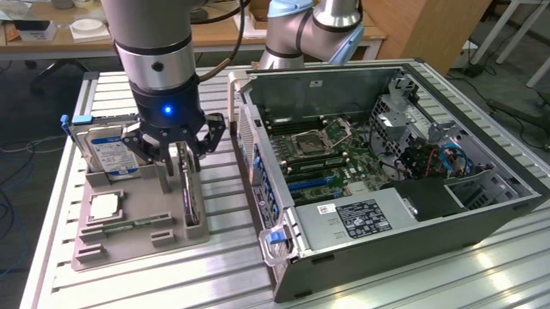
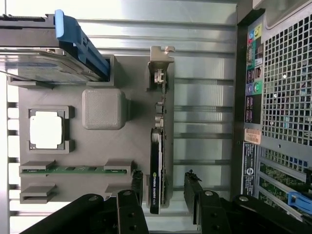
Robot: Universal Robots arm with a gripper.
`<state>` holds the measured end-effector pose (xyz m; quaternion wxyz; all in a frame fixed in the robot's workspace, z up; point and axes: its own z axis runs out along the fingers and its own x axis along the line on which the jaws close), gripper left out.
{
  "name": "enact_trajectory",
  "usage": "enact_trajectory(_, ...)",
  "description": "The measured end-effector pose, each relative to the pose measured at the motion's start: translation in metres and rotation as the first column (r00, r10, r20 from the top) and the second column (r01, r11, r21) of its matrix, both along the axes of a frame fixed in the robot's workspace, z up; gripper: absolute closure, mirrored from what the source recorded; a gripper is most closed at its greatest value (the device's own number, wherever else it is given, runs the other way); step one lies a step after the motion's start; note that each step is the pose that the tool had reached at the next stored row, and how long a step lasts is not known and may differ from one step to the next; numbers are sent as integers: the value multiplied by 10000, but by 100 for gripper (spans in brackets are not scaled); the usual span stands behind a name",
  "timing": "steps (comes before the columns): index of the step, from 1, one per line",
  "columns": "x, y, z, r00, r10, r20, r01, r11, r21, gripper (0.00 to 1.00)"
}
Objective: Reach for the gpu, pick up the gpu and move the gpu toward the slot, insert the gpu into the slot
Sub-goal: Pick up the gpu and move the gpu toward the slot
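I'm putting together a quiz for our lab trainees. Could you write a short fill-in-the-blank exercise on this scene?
1. The gripper hovers over the gpu with its jaws ___.
2. The gpu stands on its ___ in the grey holder.
3. The memory stick standing in the holder is ___ in colour.
4. The computer case lies at the exterior view's ___ of the holder.

Missing words: open; edge; green; right.
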<state>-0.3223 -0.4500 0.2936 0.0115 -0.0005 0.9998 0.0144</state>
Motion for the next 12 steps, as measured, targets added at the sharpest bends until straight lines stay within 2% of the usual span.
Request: enact_trajectory(12,-1,-25,-98,10000,-1,1,1,10000,0,53)
